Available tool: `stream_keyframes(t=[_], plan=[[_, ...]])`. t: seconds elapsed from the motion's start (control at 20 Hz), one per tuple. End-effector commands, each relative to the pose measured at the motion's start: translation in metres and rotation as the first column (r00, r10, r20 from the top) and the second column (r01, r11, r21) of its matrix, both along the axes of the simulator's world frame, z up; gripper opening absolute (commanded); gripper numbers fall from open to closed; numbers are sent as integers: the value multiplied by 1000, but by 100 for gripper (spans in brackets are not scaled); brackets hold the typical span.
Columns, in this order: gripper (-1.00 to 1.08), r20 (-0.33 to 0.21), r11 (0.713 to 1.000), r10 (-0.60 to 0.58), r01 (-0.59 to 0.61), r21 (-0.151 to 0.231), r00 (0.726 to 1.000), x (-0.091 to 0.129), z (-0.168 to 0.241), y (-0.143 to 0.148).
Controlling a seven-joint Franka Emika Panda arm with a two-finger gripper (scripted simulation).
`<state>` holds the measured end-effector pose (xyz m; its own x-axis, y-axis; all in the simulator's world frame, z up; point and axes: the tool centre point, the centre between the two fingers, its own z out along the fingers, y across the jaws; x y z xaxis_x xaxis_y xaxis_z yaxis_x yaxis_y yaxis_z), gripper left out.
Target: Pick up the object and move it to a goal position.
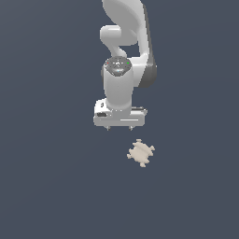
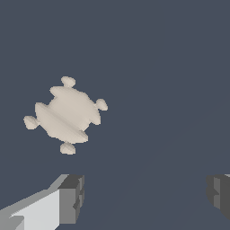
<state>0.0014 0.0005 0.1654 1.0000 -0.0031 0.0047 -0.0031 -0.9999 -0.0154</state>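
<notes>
The object (image 1: 141,153) is a small flat beige roundish piece with short nubs around its edge. It lies on the dark grey floor, below and slightly toward the exterior view's right of my gripper (image 1: 120,127). My gripper hangs from the white arm, pointing down, above the floor and apart from the object. In the wrist view the object (image 2: 66,115) lies beyond the fingers, off to one side. My gripper (image 2: 146,197) is open wide and empty, with one finger (image 2: 71,198) and the other finger (image 2: 220,194) far apart.
A plain dark grey floor (image 1: 46,186) fills the scene. The white arm (image 1: 125,42) rises toward the top of the exterior view. No goal marker shows.
</notes>
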Motion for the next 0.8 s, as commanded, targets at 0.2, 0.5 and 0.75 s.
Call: stream_keyframes(t=[0.2,0.5,0.75], plan=[[108,-5,1000,1,-1,7,1000,-1,-1,9],[108,-9,1000,4,-4,10,1000,-1,-2,14],[108,-18,997,71,-72,-10,997,-1,-10,22]])
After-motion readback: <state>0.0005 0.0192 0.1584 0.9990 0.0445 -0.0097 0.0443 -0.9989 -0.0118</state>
